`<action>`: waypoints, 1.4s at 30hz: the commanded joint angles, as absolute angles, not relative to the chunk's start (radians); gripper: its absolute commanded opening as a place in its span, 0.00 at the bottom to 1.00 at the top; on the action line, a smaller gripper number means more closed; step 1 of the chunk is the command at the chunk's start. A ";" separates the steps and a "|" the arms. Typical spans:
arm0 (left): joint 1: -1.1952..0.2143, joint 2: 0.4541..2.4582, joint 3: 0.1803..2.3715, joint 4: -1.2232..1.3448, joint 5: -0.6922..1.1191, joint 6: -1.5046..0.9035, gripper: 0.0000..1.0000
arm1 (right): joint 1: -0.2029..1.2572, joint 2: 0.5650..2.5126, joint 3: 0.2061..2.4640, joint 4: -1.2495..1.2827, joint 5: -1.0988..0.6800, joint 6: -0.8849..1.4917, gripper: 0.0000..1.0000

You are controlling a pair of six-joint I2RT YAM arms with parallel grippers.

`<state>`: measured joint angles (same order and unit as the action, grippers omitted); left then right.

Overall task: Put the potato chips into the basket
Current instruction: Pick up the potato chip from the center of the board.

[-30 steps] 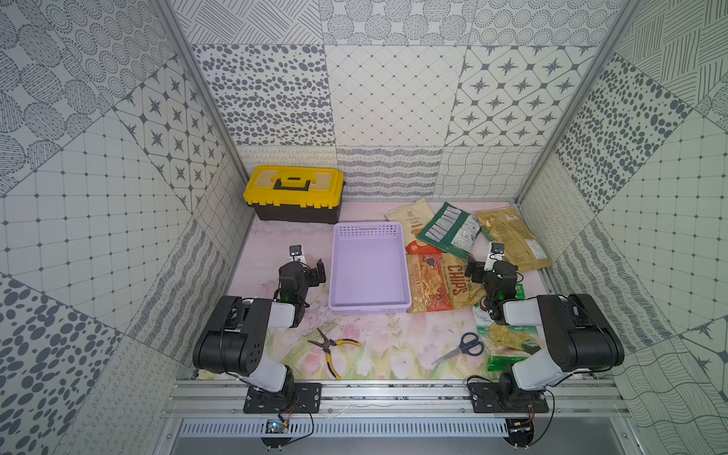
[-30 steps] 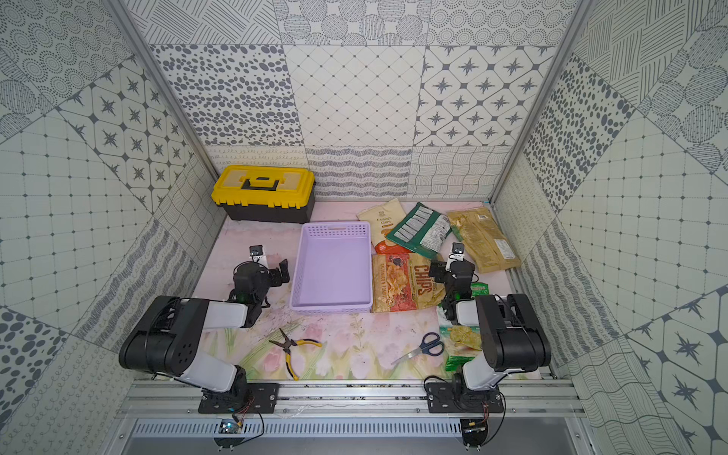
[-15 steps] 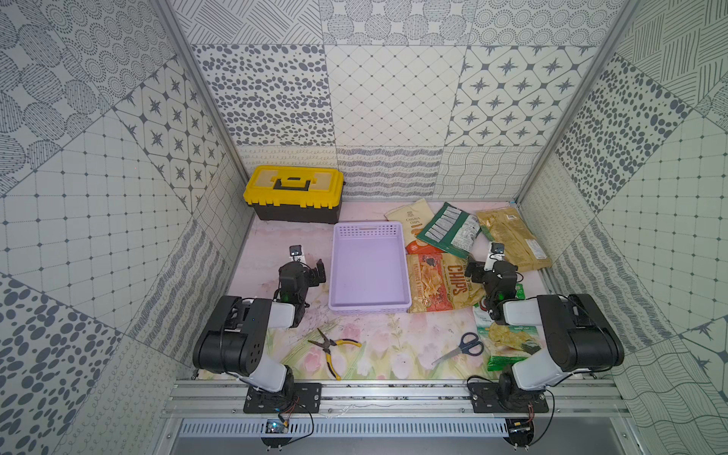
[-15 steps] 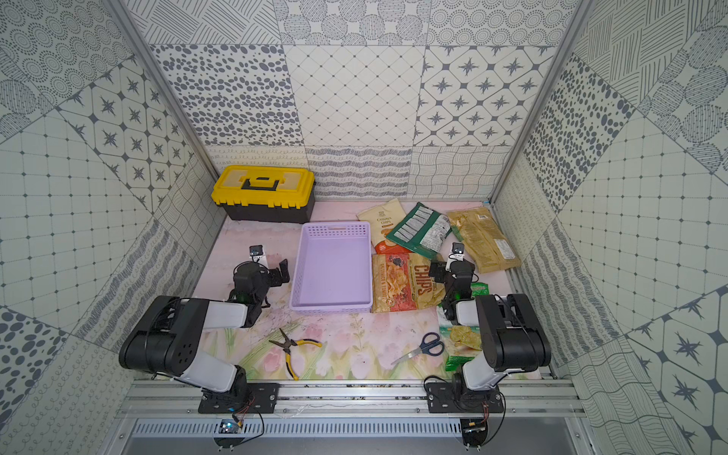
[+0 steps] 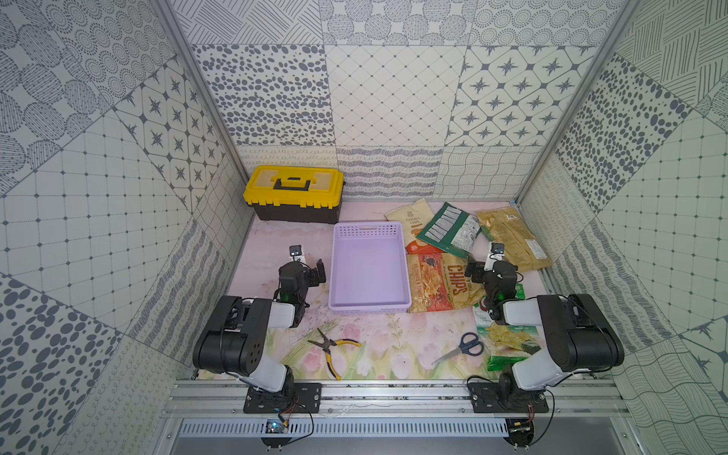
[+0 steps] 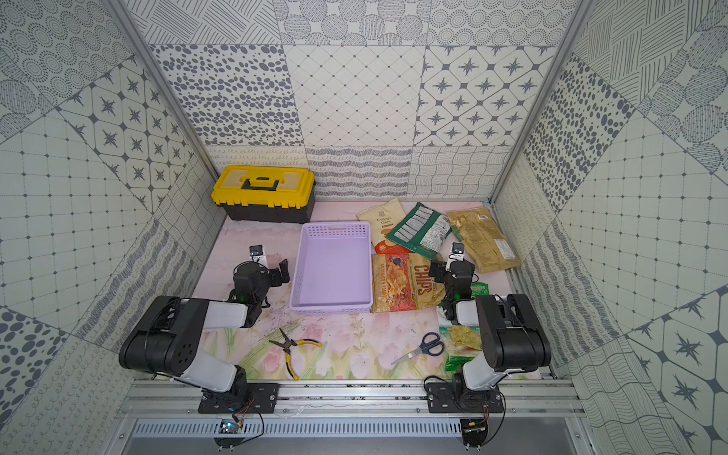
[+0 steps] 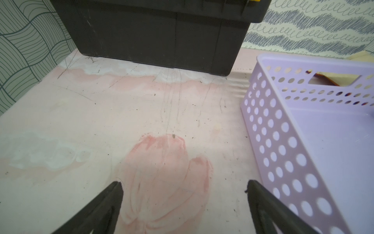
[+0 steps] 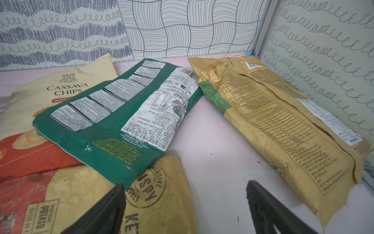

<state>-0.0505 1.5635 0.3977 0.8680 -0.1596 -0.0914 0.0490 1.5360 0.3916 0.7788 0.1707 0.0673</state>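
The toolbox [image 5: 293,193] stands behind the basket [image 5: 368,230], to its left; chip bags [image 5: 445,281] lie right of the basket, some overlapping; pliers [image 5: 331,346] and scissors [image 5: 465,346] lie before the basket.

Both top views look steeply down from above the near edge, sharing the whole counter [image 5: 394,338]. The left wrist view, low and close, faces the far toolbox [image 7: 151,30] and basket [image 7: 273,145]. The right wrist view faces the far-right green bag [image 8: 113,113] and tan bag [image 8: 273,121].
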 commanded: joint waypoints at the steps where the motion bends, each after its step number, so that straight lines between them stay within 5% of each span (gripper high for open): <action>1: -0.046 1.563 0.403 0.868 -0.152 -0.083 0.99 | 0.051 1.380 0.490 0.568 0.197 0.071 0.96; 8: -0.055 1.289 0.773 0.052 -0.293 -0.172 0.93 | 0.052 1.050 0.673 -0.094 0.299 0.412 0.86; 13: -0.156 1.140 0.983 -0.279 -0.241 -0.152 0.94 | 0.052 0.826 0.650 -0.404 0.214 0.745 0.83; 17: -0.278 1.010 1.029 -0.332 -0.059 -0.040 0.94 | 0.051 0.744 0.615 -0.533 0.180 0.831 0.83; 25: -0.295 0.827 0.926 -0.352 0.454 0.052 0.94 | 0.051 0.871 0.586 -0.627 -0.034 0.927 0.76; 42: -0.302 0.763 0.759 -0.300 0.299 0.094 0.94 | 0.171 1.055 0.474 -0.393 -0.143 1.036 0.58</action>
